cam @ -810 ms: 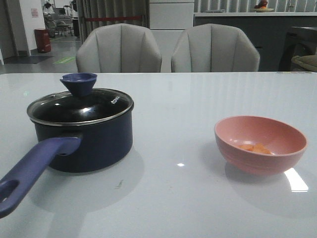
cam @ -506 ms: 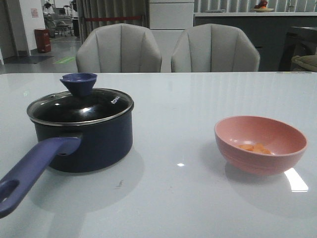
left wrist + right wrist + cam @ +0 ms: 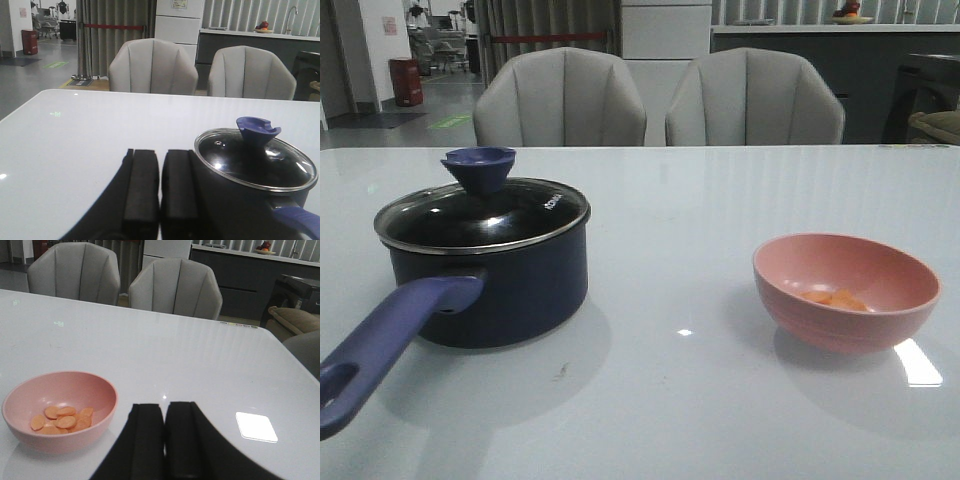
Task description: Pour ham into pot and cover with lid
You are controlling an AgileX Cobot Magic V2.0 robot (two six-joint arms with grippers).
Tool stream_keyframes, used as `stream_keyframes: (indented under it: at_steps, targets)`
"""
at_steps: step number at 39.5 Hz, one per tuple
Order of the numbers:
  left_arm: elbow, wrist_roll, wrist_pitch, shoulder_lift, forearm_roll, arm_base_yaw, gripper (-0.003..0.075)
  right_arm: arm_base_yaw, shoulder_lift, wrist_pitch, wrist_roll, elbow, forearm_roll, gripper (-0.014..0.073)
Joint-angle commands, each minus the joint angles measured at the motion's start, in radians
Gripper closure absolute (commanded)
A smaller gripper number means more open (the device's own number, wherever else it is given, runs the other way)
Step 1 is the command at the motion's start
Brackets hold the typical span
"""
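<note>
The dark navy pot (image 3: pixel 505 285) stands on the left of the white table, its long purple-blue handle (image 3: pixel 380 345) pointing toward the front edge. The smoked-glass lid (image 3: pixel 485 215) with its blue knob (image 3: pixel 478 167) sits on the pot. The ham (image 3: pixel 835 298), small orange pieces, lies in the pink bowl (image 3: pixel 845 290) on the right. My left gripper (image 3: pixel 160 155) is shut and empty, beside the pot (image 3: pixel 240 200). My right gripper (image 3: pixel 165 407) is shut and empty, beside the bowl (image 3: pixel 60 410) with the ham (image 3: pixel 60 419). Neither gripper shows in the front view.
Two grey chairs (image 3: pixel 560 100) (image 3: pixel 753 98) stand behind the table's far edge. The white table (image 3: pixel 670 200) is glossy, with a bright light patch (image 3: pixel 918 362) at the right front.
</note>
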Motion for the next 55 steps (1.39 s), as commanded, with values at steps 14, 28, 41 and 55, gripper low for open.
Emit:
stream_keyframes:
  at_steps: [14, 28, 41, 55]
  targets:
    - [-0.087, -0.007, -0.300, -0.008, -0.040, -0.006, 0.0607, -0.005, -0.020, -0.081, -0.001, -0.005, -0.014, 0.0436]
    - [-0.392, -0.007, 0.185, 0.232, -0.051, -0.006, 0.0607, -0.005, -0.020, -0.081, -0.001, -0.005, -0.014, 0.0436]
    - [-0.388, -0.007, 0.216, 0.294, -0.064, -0.006, 0.0538, -0.005, -0.020, -0.081, -0.001, -0.005, -0.014, 0.0436]
    - [-0.402, -0.007, 0.249, 0.332, -0.043, -0.011, 0.0090, -0.005, -0.020, -0.081, -0.001, -0.005, -0.014, 0.0436]
